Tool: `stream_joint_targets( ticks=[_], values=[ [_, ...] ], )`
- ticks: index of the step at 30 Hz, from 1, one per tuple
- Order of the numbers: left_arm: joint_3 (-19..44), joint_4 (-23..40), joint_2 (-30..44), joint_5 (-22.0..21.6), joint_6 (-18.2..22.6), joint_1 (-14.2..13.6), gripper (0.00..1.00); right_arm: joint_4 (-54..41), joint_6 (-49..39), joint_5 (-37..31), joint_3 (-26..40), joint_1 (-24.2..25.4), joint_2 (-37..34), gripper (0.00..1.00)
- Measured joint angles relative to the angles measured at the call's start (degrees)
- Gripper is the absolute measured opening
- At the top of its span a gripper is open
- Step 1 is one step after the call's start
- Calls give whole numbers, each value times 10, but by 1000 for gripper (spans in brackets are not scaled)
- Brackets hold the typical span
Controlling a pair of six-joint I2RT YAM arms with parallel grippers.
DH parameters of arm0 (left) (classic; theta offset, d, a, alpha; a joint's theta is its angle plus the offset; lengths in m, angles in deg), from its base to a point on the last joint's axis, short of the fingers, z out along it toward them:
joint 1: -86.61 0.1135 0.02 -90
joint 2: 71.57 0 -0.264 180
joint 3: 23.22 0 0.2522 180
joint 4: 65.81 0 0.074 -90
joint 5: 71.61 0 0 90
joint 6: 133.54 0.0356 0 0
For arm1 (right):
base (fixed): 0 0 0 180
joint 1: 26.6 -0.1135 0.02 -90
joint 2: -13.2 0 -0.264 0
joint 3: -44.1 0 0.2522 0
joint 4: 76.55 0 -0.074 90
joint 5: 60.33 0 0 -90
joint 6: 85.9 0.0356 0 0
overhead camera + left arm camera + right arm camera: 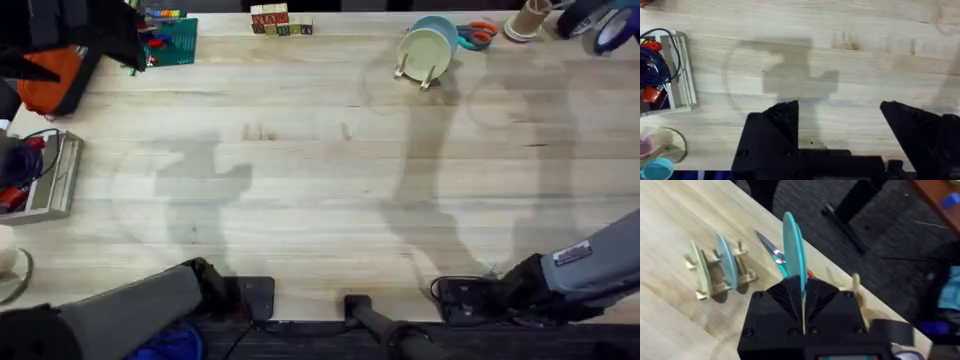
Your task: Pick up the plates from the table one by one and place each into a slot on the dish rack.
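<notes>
— Far across the surface (320, 180), toward the right, the dish rack (425, 62) is already carrying a cream-green plate (700, 272) and a pale blue plate (726, 263) on edge.

— And we are pinching the turquoise plate (794, 250) in the right gripper (803, 302), jaws pressed on its rim, upright.

— So we are judging this the carrying step; next we are needing to line its edge up with a free slot and lower it.

— The left gripper (840, 135) is idling, jaws spread, over bare wood.

Black end effector (802, 312), small screws, grey-sleeved arms (140, 310).
</notes>
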Motion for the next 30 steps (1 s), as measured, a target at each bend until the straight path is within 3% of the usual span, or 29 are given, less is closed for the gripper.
stream_joint_targets(
  ticks=[22,30],
  values=[
    [0,0,0,0,0,0,993,0,13,125,0,-3,-83,29],
    [0,0,0,0,0,0,993,0,15,138,0,-12,-114,29]
  ],
)
